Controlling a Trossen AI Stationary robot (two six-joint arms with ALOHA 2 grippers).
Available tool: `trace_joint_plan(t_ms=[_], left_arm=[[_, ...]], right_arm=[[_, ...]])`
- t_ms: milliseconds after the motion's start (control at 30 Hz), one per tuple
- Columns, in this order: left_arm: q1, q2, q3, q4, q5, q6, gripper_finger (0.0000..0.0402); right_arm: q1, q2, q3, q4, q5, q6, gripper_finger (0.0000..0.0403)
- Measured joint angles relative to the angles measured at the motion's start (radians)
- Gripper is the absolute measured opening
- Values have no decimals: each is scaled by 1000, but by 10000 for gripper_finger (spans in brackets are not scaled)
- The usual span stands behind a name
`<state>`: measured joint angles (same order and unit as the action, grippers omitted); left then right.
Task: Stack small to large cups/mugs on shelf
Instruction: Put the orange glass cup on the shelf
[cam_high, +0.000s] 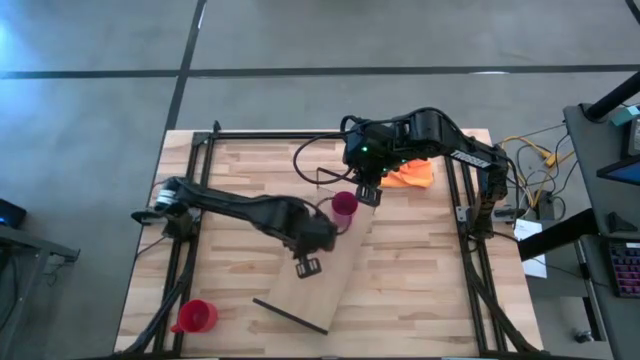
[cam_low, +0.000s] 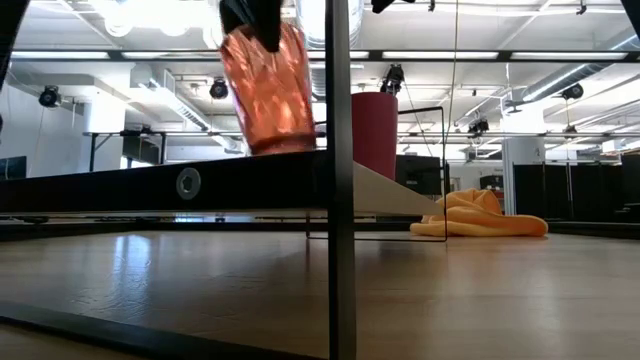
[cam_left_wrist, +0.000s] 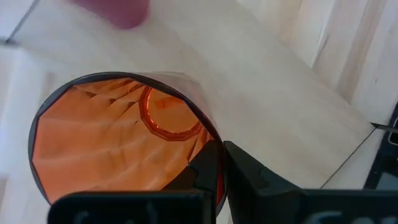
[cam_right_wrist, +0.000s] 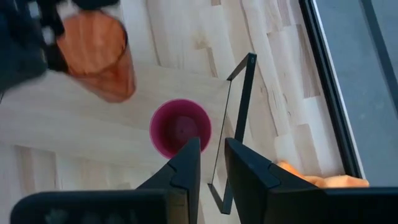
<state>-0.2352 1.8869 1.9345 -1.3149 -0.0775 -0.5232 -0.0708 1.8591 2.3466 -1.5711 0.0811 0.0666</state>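
The amber-orange tumbler (cam_low: 268, 90) is in my left gripper (cam_left_wrist: 221, 171), over the pale wood shelf (cam_high: 320, 285) that lies slantwise mid-table. It also shows in the right wrist view (cam_right_wrist: 99, 53). The magenta cup (cam_high: 343, 205) stands upright on the shelf's far end, beside the tumbler. My right gripper (cam_right_wrist: 212, 162) hovers above that cup and the shelf's dark end frame (cam_right_wrist: 239, 106), narrowly open and empty. The red mug (cam_high: 195, 317) sits on the table near the near left corner. My left gripper grips the tumbler by its rim wall (cam_left_wrist: 210, 132), one finger (cam_left_wrist: 205, 168) inside and the other (cam_left_wrist: 255, 177) outside. It comes from above, pointing down. The tumbler hangs slightly tilted; whether its base (cam_low: 280, 148) touches the shelf board, I cannot tell.
An orange cloth (cam_high: 410, 172) lies bunched on the table beyond the shelf's far end, under the right arm. The shelf's thin metal end frame (cam_low: 340, 200) stands upright in the foreground of the low view. Bare shelf board stretches toward the table's near edge.
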Motion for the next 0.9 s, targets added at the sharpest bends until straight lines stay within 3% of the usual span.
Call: trace_joint_plan(t_ms=[367,667,900], left_arm=[[0,100,11,45,78,49,0],[2,104,9,177,106,82,1],[3,104,-2,174,106,113,48]], right_arm=[[0,0,0,0,0,1,68],[0,0,0,0,0,1,68],[0,0,0,0,0,3,68]])
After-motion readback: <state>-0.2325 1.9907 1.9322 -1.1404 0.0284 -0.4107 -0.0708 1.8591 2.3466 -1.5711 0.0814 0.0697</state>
